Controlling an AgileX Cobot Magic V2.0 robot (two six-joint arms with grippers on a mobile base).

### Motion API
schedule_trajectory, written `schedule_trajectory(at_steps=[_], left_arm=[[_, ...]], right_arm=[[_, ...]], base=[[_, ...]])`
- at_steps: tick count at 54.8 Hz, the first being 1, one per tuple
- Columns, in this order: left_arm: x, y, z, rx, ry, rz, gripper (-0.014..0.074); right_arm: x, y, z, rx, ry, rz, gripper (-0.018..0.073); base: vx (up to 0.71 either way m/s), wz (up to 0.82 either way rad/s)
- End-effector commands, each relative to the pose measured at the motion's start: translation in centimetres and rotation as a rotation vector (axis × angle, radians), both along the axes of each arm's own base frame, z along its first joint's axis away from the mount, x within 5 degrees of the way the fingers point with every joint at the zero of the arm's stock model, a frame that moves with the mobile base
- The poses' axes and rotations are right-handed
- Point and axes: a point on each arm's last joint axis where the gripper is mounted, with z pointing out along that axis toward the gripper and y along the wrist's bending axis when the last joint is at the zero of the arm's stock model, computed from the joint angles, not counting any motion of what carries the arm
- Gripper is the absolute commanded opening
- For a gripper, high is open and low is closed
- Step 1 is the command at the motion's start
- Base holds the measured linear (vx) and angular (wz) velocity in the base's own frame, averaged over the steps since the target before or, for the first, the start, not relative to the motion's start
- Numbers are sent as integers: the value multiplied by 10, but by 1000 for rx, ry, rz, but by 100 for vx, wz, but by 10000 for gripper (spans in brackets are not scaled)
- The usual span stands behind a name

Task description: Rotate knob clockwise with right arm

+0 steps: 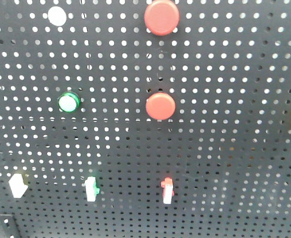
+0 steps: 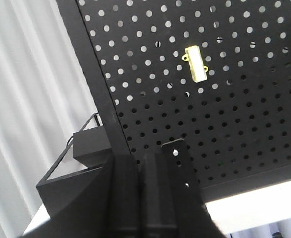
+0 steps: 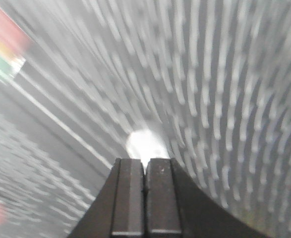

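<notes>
2 red knobs (image 1: 161,17) seen on pegboard (image 1: 224,148), top centre and mid-frame | right gripper (image 3: 145,198) clenched, nothing held, lower centre of blurred wrist view | left gripper (image 2: 141,198) clenched, nothing held, below yellow switch (image 2: 196,63)

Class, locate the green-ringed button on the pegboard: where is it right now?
In the exterior front-facing view, the green-ringed button sits left of centre on the pegboard, level with the lower red button and below the white cap.
</notes>
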Motion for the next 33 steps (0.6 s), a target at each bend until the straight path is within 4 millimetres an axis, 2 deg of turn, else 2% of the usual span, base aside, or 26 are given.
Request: schedule_trajectory(at_steps=[1, 8, 15, 24, 33], left_arm=[[-1, -1, -3, -14, -58, -13, -6], [-1, -1, -3, -14, -58, -13, -6], [-1, -1, -3, -14, -58, -13, -6], [-1, -1, -3, -14, -58, -13, -6], [-1, -1, -3, -14, -58, -13, -6]], right_arm=[[-5, -2, 7, -35, -58, -18, -8], [-21, -7, 5, -107, -70, -21, -8], [-31, -10, -6, -351, -93, -68, -8], [-36, -9, -39, -609, -104, -89, -8], [-27, 0, -75, -800, -221, -121, -8]], base=[[0, -1], [0, 0], [0, 0], [0, 0], [0, 0]])
